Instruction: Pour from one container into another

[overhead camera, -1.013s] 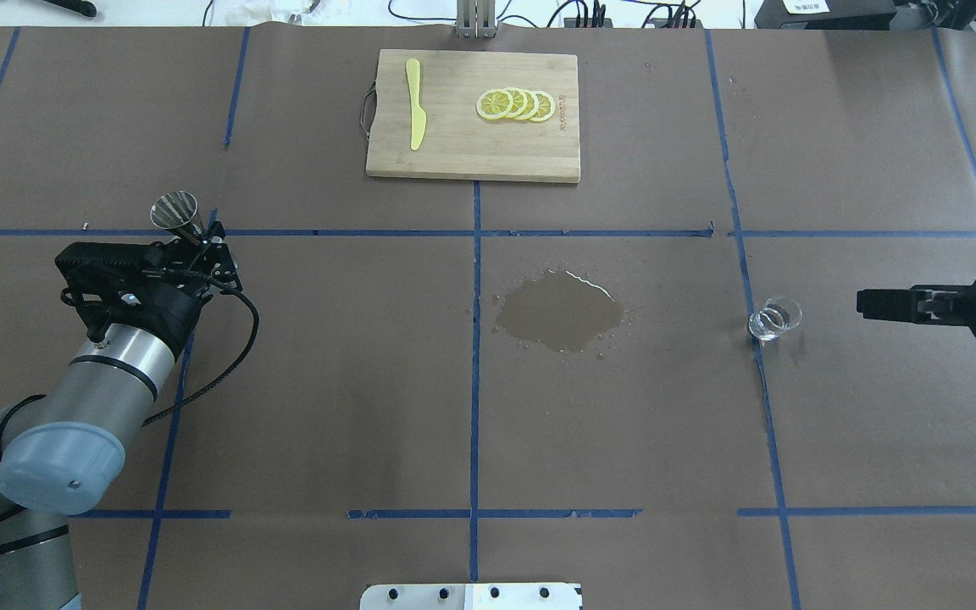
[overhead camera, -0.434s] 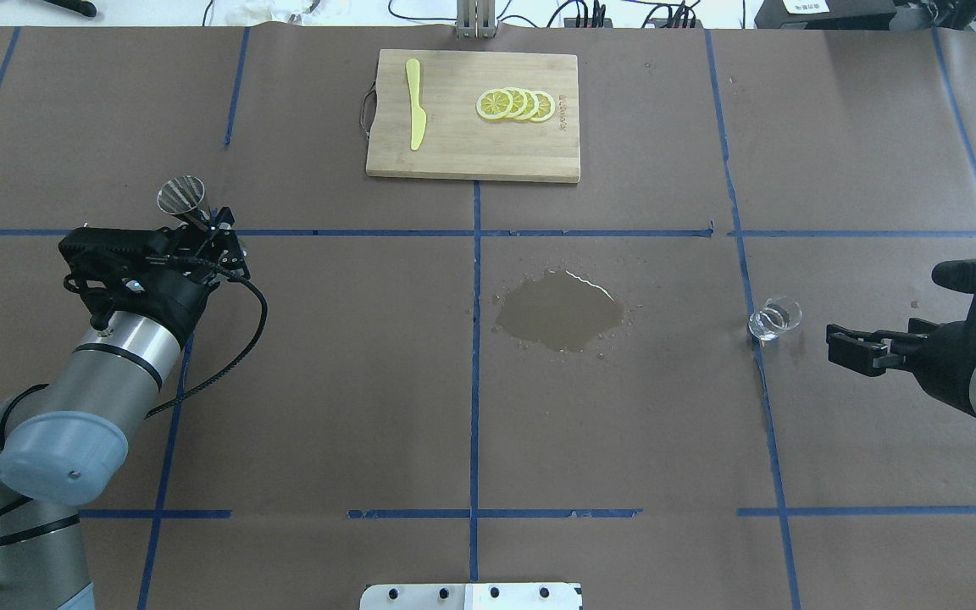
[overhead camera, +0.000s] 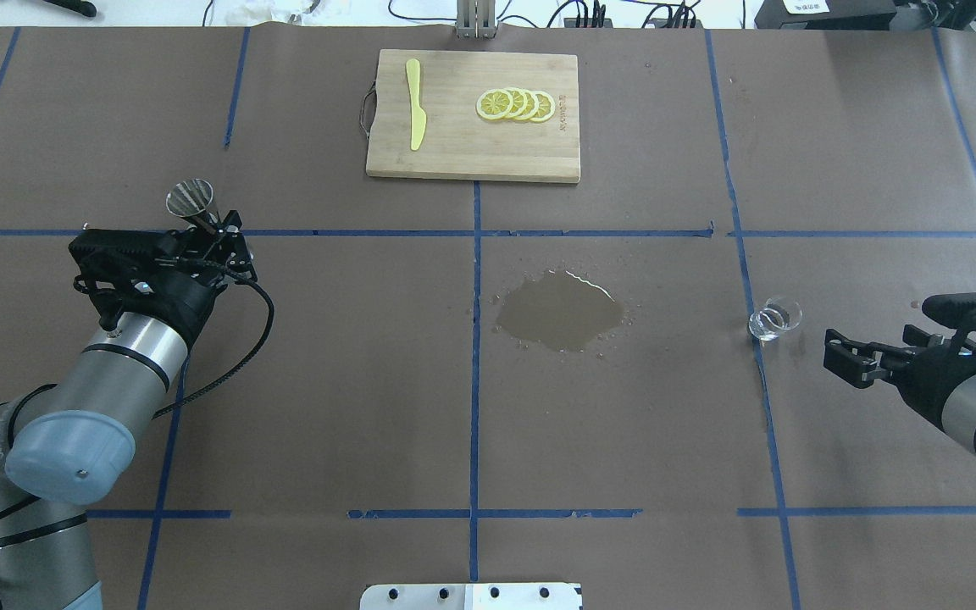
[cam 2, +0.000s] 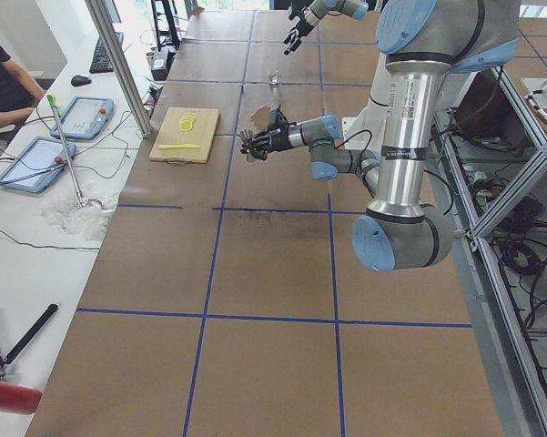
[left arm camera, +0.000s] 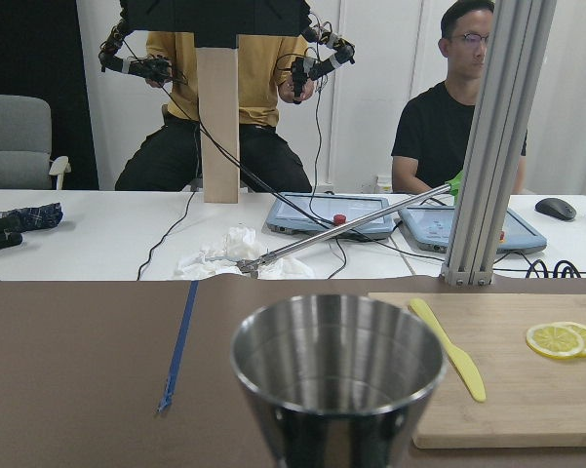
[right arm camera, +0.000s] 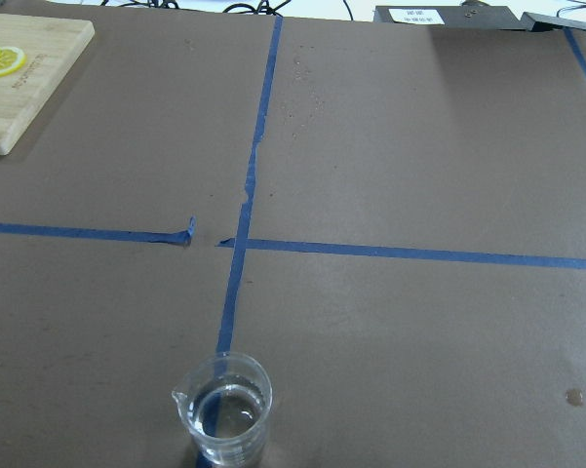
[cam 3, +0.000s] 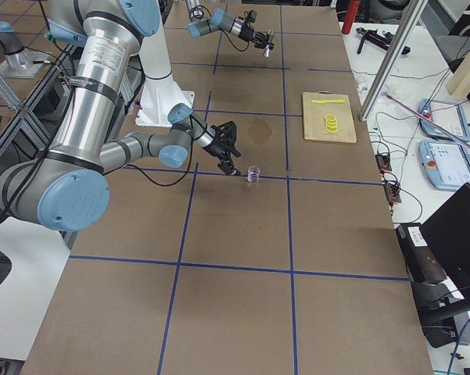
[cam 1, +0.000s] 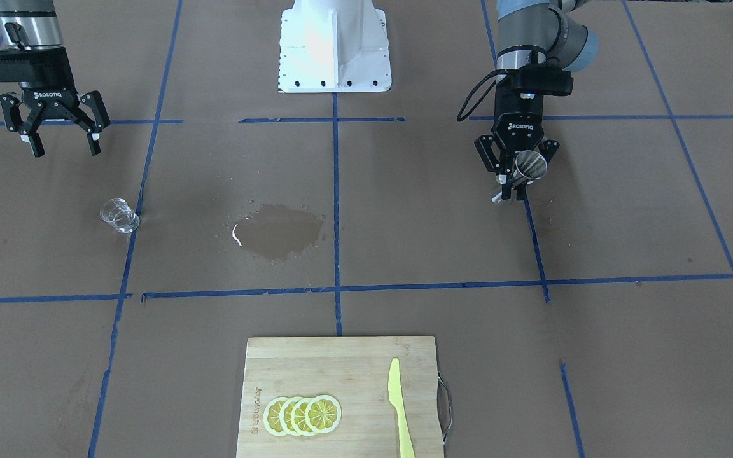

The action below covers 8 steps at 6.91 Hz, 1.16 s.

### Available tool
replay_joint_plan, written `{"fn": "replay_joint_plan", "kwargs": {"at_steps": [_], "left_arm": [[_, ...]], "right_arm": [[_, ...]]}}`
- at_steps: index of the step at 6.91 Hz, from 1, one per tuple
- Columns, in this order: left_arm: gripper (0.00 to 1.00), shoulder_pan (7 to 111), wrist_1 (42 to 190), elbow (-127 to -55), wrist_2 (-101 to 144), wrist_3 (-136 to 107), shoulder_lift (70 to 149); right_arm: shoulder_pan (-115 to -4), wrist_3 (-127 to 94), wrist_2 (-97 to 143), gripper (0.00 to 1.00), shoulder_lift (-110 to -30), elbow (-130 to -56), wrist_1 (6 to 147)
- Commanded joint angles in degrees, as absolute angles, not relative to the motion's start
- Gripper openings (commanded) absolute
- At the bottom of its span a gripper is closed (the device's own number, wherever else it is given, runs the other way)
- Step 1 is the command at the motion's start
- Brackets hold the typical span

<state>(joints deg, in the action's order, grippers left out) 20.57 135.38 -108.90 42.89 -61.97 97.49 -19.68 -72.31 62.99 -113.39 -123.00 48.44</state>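
Note:
My left gripper (overhead camera: pixel 219 227) is shut on a small steel cup (overhead camera: pixel 190 199), held above the table's left side with its mouth facing the far edge. In the left wrist view the steel cup (left arm camera: pixel 337 375) fills the lower middle, and I cannot tell whether it holds liquid. A small clear glass beaker (overhead camera: pixel 774 318) with a little water stands on the blue tape line at the right. My right gripper (cam 1: pixel 65 151) hangs open just in front of and beside the beaker (cam 1: pixel 119 215), apart from it. The beaker (right arm camera: pixel 224 407) sits low in the right wrist view.
A wet puddle (overhead camera: pixel 560 310) darkens the paper at the table's middle. A bamboo cutting board (overhead camera: pixel 471 157) at the far edge carries lemon slices (overhead camera: pixel 515 104) and a yellow knife (overhead camera: pixel 414 103). People sit at a white desk beyond the table.
My right gripper has swung toward the near edge and a little closer to the beaker. My left gripper has carried the steel cup slightly right and toward the far edge.

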Motion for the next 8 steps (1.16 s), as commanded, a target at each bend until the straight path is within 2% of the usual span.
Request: {"fn": "replay_joint_plan", "kwargs": {"at_steps": [1,3,6,8], "left_arm": [[0.0,20.65,135.44,-107.84,44.74,-53.67,98.52],[0.0,20.74,135.44,-107.84,44.65,-53.09,98.53],[0.0,20.74,135.35,-107.67,44.65,-53.0,98.53],[0.0,20.92,135.35,-107.4,44.65,-53.0,98.44]], "right_arm": [[-15.3,-74.62,55.65,1.0,-112.5,-119.46,47.72],[-14.85,-74.71,50.21,1.0,-107.95,-114.9,47.55],[-12.4,-74.62,44.57,1.0,-105.74,-113.39,47.55],[-11.78,-74.53,42.38,1.0,-101.45,-108.39,47.55]]}}
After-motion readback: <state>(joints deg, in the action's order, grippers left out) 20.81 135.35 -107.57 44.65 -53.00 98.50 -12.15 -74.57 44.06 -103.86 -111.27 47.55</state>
